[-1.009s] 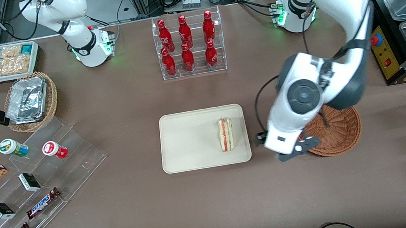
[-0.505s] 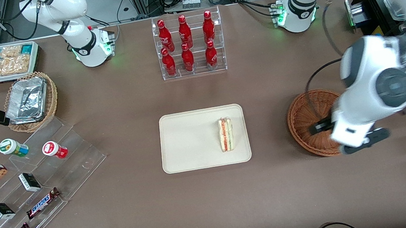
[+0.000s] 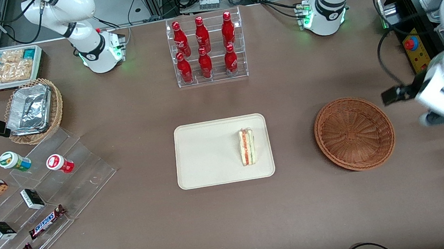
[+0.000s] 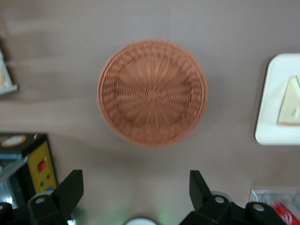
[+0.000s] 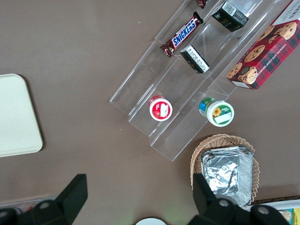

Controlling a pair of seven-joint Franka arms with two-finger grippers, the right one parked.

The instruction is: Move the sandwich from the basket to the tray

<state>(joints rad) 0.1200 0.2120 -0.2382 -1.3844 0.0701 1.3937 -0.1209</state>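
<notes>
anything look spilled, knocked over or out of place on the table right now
Nothing stands out. The triangular sandwich lies within the cream rectangular tray, near the rim closest to the round reddish-brown wicker basket, which sits level and empty. The open gripper hangs empty above the table, at the working arm's end. Nothing is spilled.

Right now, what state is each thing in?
sandwich: lying on the tray, cut edge up
tray: flat on the table, holding the sandwich
basket: upright, empty
pincer: open, holding nothing, above the table at the working arm's end
</notes>
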